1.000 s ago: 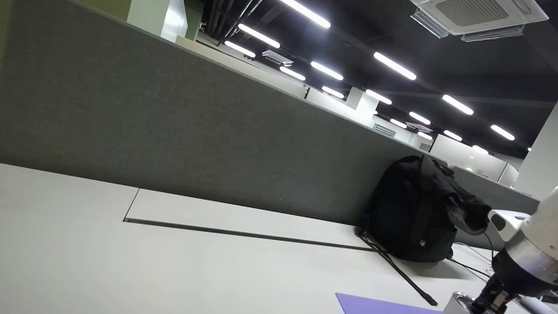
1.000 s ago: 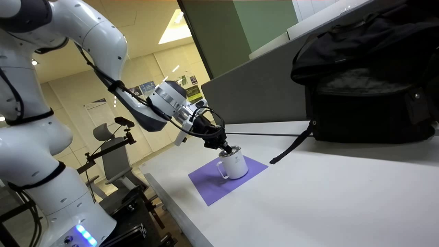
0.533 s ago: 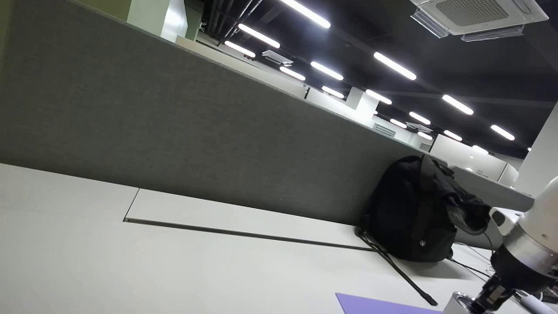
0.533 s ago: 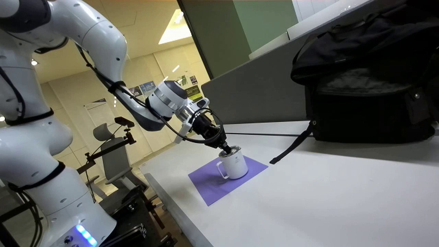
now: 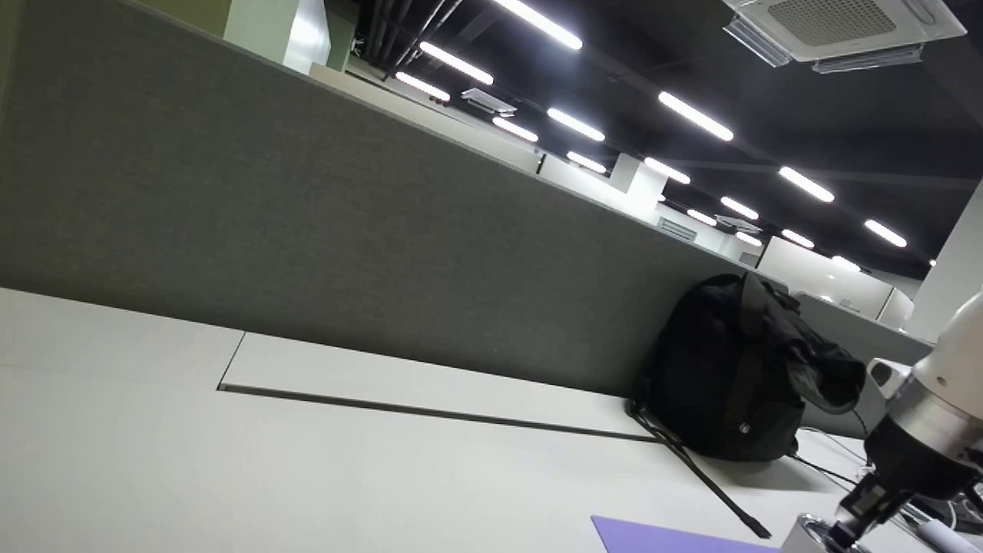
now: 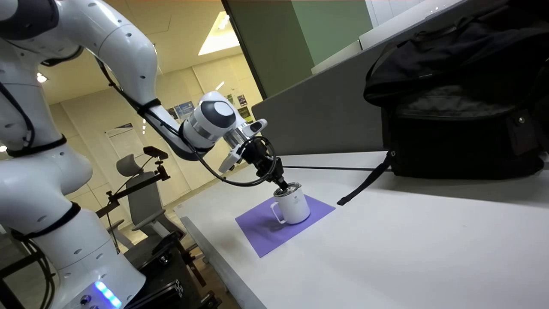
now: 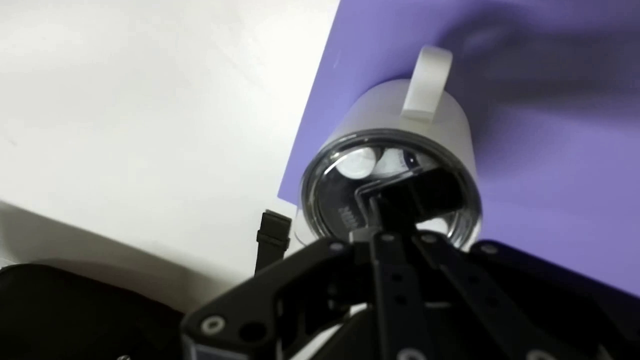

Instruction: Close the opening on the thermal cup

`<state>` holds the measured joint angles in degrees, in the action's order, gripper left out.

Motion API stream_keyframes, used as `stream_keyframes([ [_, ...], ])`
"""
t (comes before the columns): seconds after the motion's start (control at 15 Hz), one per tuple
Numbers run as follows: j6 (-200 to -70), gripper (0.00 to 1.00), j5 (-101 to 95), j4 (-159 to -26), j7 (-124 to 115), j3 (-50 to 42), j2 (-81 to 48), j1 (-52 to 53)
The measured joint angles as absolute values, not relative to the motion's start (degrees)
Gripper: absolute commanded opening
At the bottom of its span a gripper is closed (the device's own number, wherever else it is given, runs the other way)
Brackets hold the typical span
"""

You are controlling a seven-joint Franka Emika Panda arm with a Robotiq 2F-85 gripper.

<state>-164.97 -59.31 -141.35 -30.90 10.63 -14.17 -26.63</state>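
The thermal cup (image 6: 296, 209) is a white mug with a handle (image 7: 426, 82), upright on a purple sheet (image 6: 261, 234). In an exterior view only its rim part (image 5: 799, 536) shows at the bottom edge. Its clear round lid (image 7: 330, 202) is on, with a raised angular outline on top. My gripper (image 6: 284, 187) points down at a tilt with its fingertips at the lid. In the wrist view the fingers (image 7: 392, 212) are close together and cover the middle of the lid, so the slider and the state of the opening are hidden. I cannot see anything held between them.
A black backpack (image 6: 463, 128) stands on the white table (image 6: 386, 249) against a grey partition (image 5: 345, 207). Its strap (image 6: 364, 184) reaches toward the cup and also shows in the wrist view (image 7: 273, 235). The table's edge (image 6: 214, 262) lies on the robot's side.
My wrist and gripper body have turned and tilted, while the fingertips have stayed at the lid with only a slight shift. The cup and the sheet have not moved.
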Motion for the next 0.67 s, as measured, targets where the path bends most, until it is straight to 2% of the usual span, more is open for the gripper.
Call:
stream_keyframes([
  [0.33,-165.9,0.0,-50.6,-140.5,-25.8,12.1,-8.3,-27.1],
  [0.4,-166.1,0.26,-45.7,-140.5,-22.2,11.2,-6.8,-25.7],
  [0.53,-165.7,0.32,-35.4,-140.5,-13.5,12.3,-4.4,-25.0],
  [0.67,-164.4,0.46,-25.0,-140.5,-4.5,14.5,-2.9,-25.0],
])
